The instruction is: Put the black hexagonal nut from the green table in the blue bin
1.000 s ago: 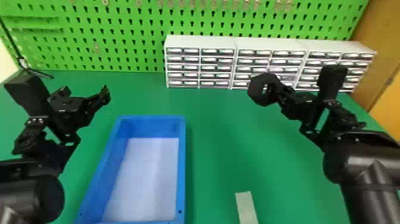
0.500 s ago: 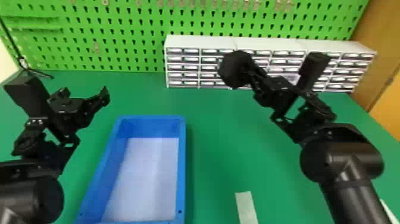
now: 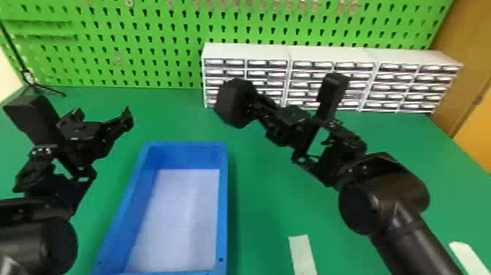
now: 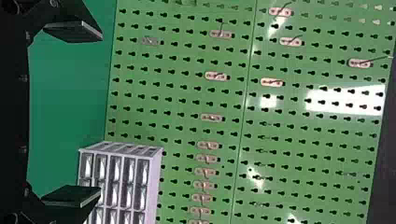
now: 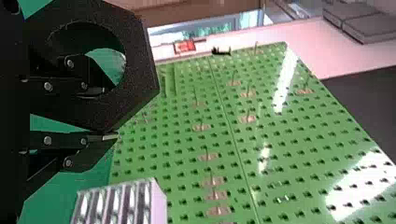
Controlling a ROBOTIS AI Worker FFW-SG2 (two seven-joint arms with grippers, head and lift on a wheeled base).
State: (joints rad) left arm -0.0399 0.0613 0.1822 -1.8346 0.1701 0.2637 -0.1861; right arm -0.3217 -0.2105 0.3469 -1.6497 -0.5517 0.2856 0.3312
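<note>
At the left side of the head view, the left gripper (image 4: 100, 114) is beyond the bin's left edge, its jaws wide apart with nothing between them. I suppose it waits there so that the way to the bin is free for the other arm.

Next comes the blue bin (image 3: 184, 145), which lies on the green worktop (image 3: 270, 197) between the two arms. Its open side looks up, and this place seems chosen so that either arm can reach it. I see nothing lying on its pale bottom.

To the right, the black hexagonal nut (image 3: 235, 104) is in the air, near the drawer cabinets (image 3: 328, 51) in the head view. The right gripper (image 5: 110, 113) has its jaws closed on one wall of the nut: one side goes in the hole, the other presses from outside. This is sensible, because the ring is wide but its wall is thin enough to pinch. The height should help it to pass over the rim.

The next move, I judge, is to bring the nut over the bin, lower it and release. As the hold is only on one side, the nut could turn, or hang on the inner finger when the jaws open.
</note>
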